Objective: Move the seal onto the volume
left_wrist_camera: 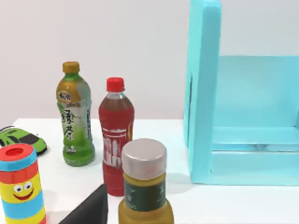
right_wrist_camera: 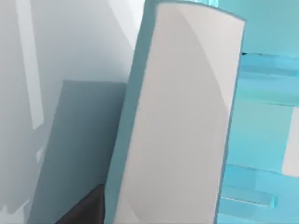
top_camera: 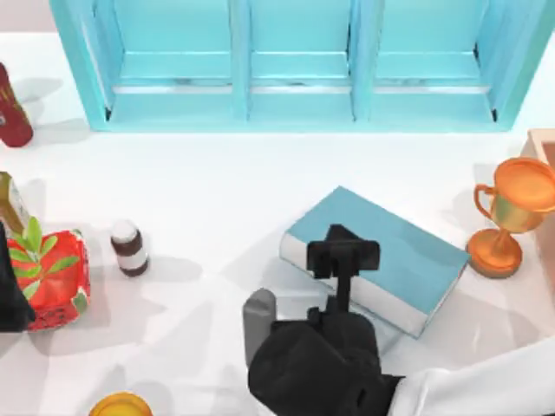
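Light: you get bright, even light across the white table (top_camera: 208,191) | Shadows: soft grey, falling left of the volume (top_camera: 390,251) and the trophy (top_camera: 512,217) | Glare: pale streak on the shelf unit (top_camera: 295,61) ledges | Focus: soft in your right wrist close-up

Top view overhead; wrist views share shelf (top_camera: 295,65).

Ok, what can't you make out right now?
- What the right gripper carries, if anything: top view, its own black body covers the spot under it, over the book.
- Grey object by the right arm: top view, the arm hides part of it.
- Left gripper: top view, cut off by the left edge.
- Yellow item: top view, cut off by the bottom edge.
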Controlling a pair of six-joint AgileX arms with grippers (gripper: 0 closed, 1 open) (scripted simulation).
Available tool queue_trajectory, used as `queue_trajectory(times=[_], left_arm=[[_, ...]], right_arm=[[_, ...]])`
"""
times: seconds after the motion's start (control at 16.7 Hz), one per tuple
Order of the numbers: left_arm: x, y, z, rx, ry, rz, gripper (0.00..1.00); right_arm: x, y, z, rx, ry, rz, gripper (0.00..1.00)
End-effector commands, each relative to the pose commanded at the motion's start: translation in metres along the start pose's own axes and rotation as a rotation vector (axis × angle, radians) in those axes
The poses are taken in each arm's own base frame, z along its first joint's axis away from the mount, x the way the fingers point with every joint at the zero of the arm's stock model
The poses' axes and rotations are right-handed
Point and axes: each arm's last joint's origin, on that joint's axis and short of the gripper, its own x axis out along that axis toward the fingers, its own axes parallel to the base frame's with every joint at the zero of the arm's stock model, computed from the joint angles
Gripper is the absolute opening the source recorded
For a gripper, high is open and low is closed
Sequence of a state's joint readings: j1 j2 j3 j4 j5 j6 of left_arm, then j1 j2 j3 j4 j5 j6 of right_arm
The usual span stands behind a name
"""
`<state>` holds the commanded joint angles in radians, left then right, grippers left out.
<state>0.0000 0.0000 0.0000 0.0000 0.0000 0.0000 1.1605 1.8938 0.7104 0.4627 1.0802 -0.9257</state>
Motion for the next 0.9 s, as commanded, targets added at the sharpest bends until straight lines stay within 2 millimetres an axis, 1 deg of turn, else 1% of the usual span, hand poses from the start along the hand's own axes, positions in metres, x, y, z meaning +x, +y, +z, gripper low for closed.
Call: queue_trajectory(times=[0.12,0.24,0.42,0.54,0.72,0.9], left_arm=[[0.0,0.0,0.0,0.0,0.0,0.0,1.0],[0.0,0.0,0.0,0.0,0.0,0.0,1.0],[0.0,0.0,0.0,0.0,0.0,0.0,1.0],[0.0,0.0,0.0,0.0,0.0,0.0,1.0],[0.0,0.0,0.0,0.0,0.0,0.0,1.0],[0.0,0.0,0.0,0.0,0.0,0.0,1.0]], right_arm=[[-0.027,0.011,0.011,0.006,-0.038,0.016,1.0],[-0.05,0.021,0.014,0.022,-0.042,0.024,1.0],[-0.084,0.031,0.012,0.018,-0.047,0.007,1.0],[-0.101,0.034,0.007,0.009,-0.043,-0.01,1.0],[-0.115,0.032,-0.006,-0.021,-0.014,-0.037,1.0],[-0.118,0.024,-0.015,-0.009,0.023,-0.059,1.0]])
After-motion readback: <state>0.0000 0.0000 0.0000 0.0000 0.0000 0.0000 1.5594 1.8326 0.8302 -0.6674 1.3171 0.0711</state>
